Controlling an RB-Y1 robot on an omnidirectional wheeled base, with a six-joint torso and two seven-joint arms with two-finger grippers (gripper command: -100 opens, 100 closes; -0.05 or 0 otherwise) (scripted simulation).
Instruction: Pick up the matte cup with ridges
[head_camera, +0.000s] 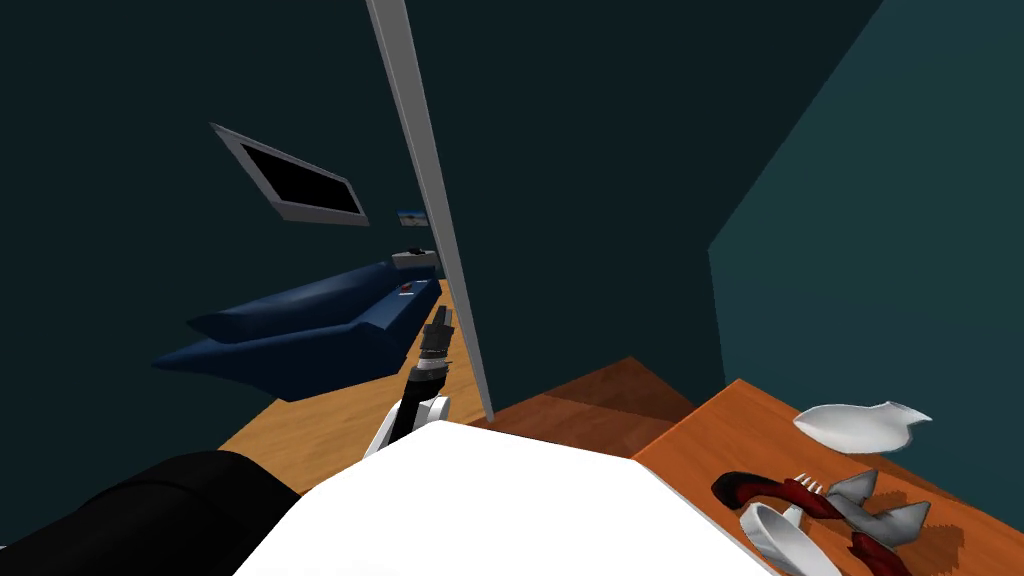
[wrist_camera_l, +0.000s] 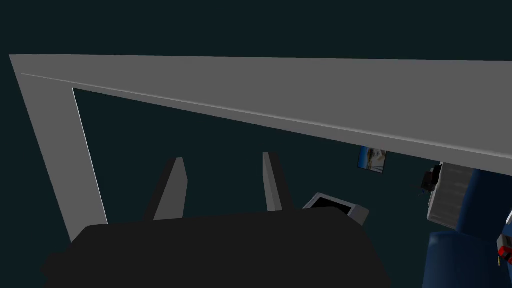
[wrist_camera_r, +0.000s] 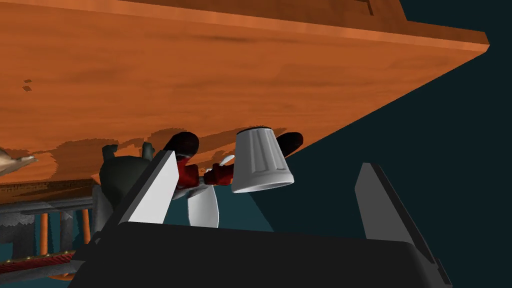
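walls (head_camera: 600, 150) dark teal | floor (head_camera: 320, 420) wood | blue sofa (head_camera: 300, 330) | grey door frame (head_camera: 430, 200) | orange table (head_camera: 720, 430)

Heads up: one finger (wrist_camera_r: 155, 192) of your right gripper (wrist_camera_r: 267, 160) covers part of the red-handled utensils (wrist_camera_r: 220, 175), and the ridged cup (wrist_camera_r: 261, 160) hides a black handle's middle.

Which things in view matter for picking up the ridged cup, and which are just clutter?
Job:
- ridged pale cup on the wooden table
- right end effector, open, facing it

Clutter:
- red-handled cutlery
- white dish
- dark green vessel
- blue sofa
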